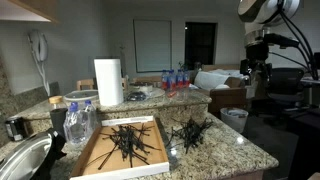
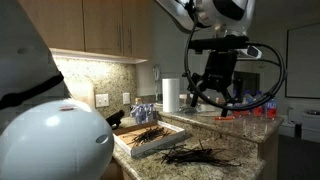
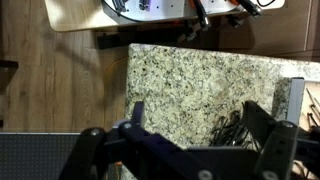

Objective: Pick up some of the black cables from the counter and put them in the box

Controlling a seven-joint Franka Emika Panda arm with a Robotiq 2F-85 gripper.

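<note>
the granite counter carries the cardboard box, with some cables in it. the loose black cables lie just beside it, towards the counter's corner. my tool hangs well above them, jaws wide apart, empty. i judge the heap almost straight below, its strands splayed every way.

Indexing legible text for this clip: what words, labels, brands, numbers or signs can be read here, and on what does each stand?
No text can be read in any view.
water bottles: the labels are too small and blurred to read.
cardboard box: no print is visible on it.
paper towel roll: plain white, no marking is visible.
</note>
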